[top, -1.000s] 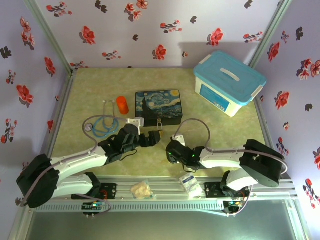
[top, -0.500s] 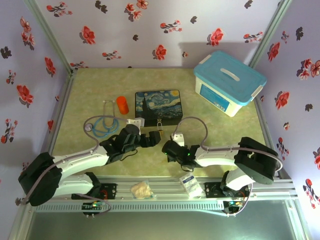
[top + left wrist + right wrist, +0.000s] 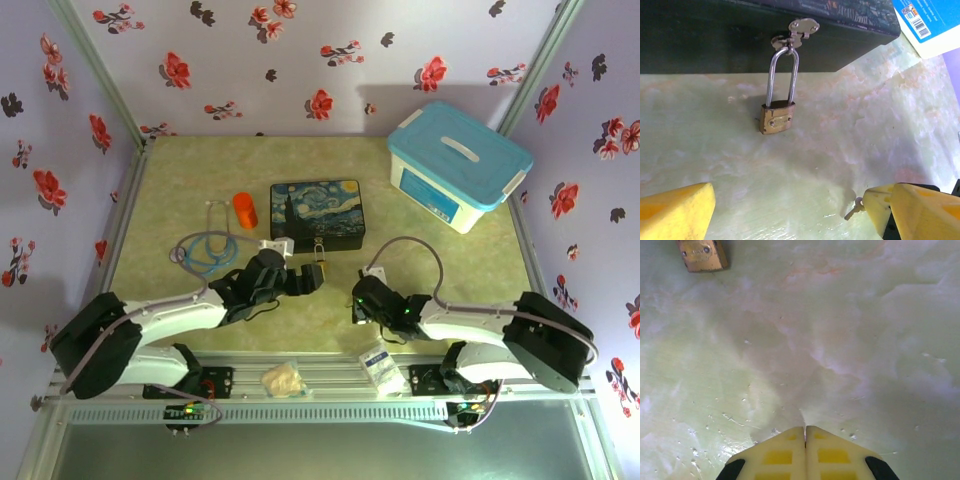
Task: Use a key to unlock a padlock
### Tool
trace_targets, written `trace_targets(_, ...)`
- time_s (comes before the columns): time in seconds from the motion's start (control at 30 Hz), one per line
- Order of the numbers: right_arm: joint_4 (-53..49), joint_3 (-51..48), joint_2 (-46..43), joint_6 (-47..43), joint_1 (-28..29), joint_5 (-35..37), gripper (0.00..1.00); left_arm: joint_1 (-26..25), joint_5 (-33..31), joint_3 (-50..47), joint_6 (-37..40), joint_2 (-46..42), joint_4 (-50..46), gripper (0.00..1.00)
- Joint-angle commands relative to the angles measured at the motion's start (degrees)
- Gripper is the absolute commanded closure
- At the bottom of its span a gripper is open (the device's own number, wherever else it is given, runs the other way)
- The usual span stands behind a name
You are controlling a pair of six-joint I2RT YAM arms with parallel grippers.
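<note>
Objects on the green marbled surface numbered one padlock, one key, one painted box, one orange cylinder, one stethoscope and one blue-lidded tub. Two small packets lay on the front rail.

The padlock hung by its shackle from the box's front latch. Its brass body rested on the surface and both shackle legs entered the body.

The left end effector stood wide apart and gripped nothing. Its yellow fingers sat at the lower corners of the left wrist view, with the padlock ahead between them. The right end effector had its fingers pressed together. The key lay against a pale yellow fingertip low in the left wrist view, and whether it was pinched could not be told.

Both arms lay low and reached inward, their tips near each other just in front of the box.
</note>
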Motion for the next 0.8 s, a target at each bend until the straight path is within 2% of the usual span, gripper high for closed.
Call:
trace_targets(0.0,1.5,-1.4,-2.6,-2.3,-1.3,-3.1,1.0,-1.6,1.9,-0.1,-2.6,2.1,5.9,0.13)
trace_targets(0.23,2.5,-0.8,-5.1,-0.4,-1.4,-2.7,1.0,-5.0,1.8,0.9,-7.5,6.3,11.0,0.2)
trace_targets(0.33,3.5,-1.2,-6.5,1.5,-1.3,-1.9,1.0,-5.2,0.9,-2.0,-14.3,7.5,17.1,0.27)
trace_targets(0.4,4.3,-1.5,-8.6,3.2,-1.3,-0.9,1.0,-5.3,-0.3,-5.2,-20.1,7.3,24.1,0.27)
trace_targets(0.57,7.3,-0.7,-13.9,4.6,-1.4,1.5,1.0,-5.8,-3.3,-9.8,-31.9,6.6,37.7,0.19)
trace_targets(0.63,8.5,0.5,-14.9,3.4,-1.4,2.0,1.0,-6.5,-4.8,-9.8,-34.1,5.7,38.0,0.11)
trace_targets(0.77,16.1,0.8,-14.5,0.7,-1.4,0.0,1.0,-9.5,-8.8,-7.4,-36.5,1.1,32.3,0.05)
